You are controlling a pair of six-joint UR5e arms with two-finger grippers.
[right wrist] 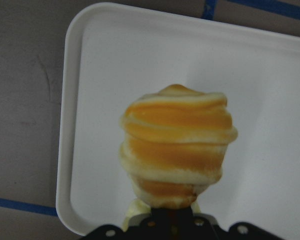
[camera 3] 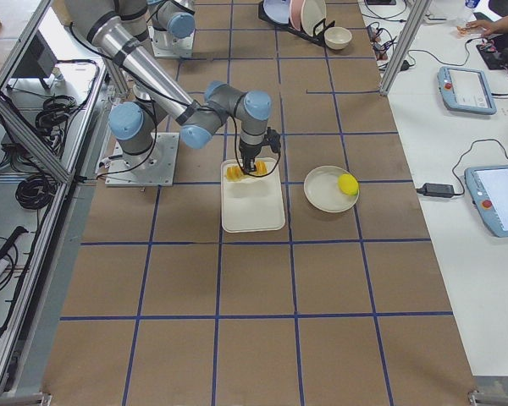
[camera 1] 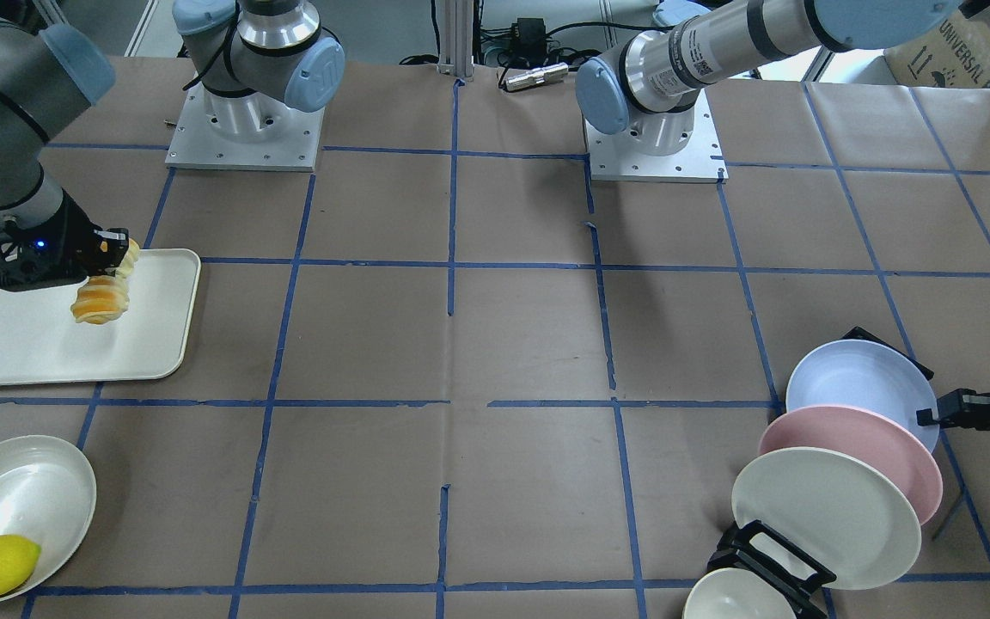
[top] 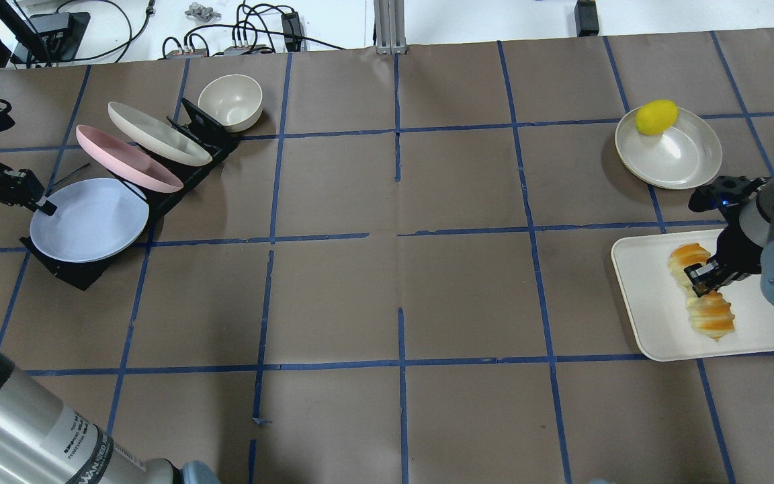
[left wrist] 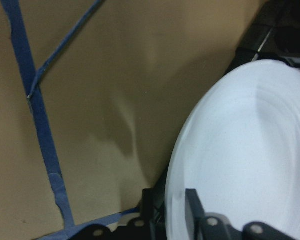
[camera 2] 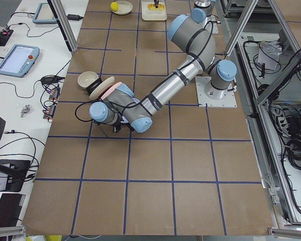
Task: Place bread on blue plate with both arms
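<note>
**A:** Where does the task stand?

**B:** Start with the desk [top: 400,269]. The two task things are well apart, at opposite ends of it. On the robot's right is the white tray [top: 770,323]. On its left is the black rack [top: 64,269], and the blue plate [top: 88,218] leans in its end slot.

**A:** And the bread?

**B:** The bread [top: 709,316] is over the tray. The right hand [top: 703,279] clamps it at its middle, and it seems lifted a little.

**A:** The left hand?

**B:** The left hand [top: 37,205] has a finger on each side of the plate's rim. I cannot tell if they squeeze it.

**A:** So which step is it?

**B:** I judge it is the picking up. Next, the plate must come out of the rack and lie flat. Then the bread must travel across to it.
</note>
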